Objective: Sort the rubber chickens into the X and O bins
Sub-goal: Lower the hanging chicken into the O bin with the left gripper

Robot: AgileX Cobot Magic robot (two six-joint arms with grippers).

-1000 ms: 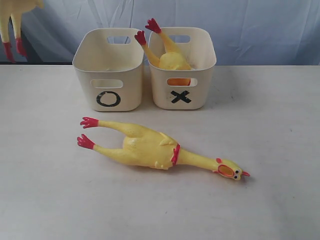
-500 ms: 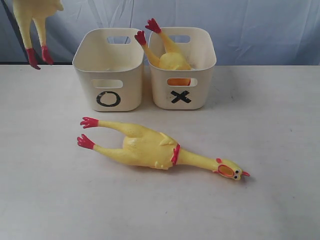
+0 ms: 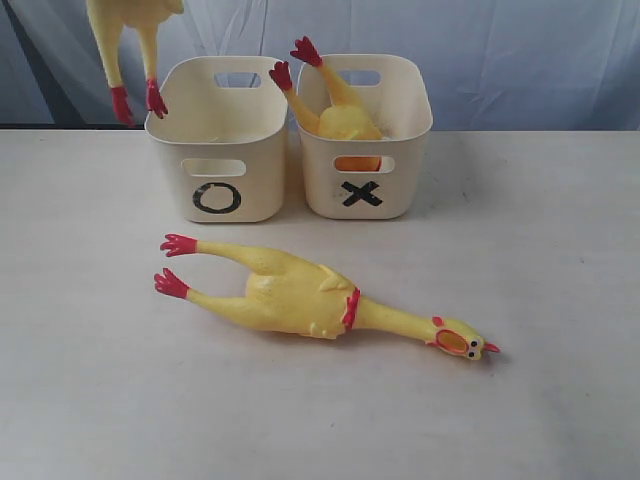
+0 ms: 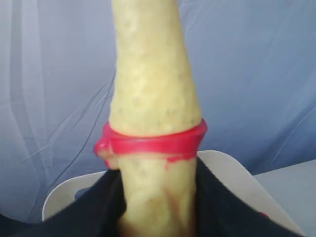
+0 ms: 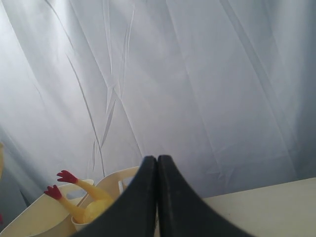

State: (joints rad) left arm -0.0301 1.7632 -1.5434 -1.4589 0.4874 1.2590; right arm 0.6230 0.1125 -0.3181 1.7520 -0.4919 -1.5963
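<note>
Black fingers (image 4: 96, 215) of the left gripper (image 4: 158, 217) are closed on the neck of a rubber chicken (image 4: 153, 89), just beside its red neck band (image 4: 148, 143). In the exterior view this chicken hangs legs-down at the upper left. Its red feet (image 3: 122, 105) are at the left rim of the O bin (image 3: 220, 150); contact with the rim cannot be determined.

The right gripper (image 5: 157, 197) has its black fingers pressed together with nothing between them.

The X bin (image 3: 365, 150) stands just beside the O bin, on its right. It contains a second chicken (image 3: 340, 115), head down, feet above the rim.

A third chicken (image 3: 300, 295) lies flat on the white table (image 3: 100, 400) in front of both bins, feet to the left, head to the right.
</note>
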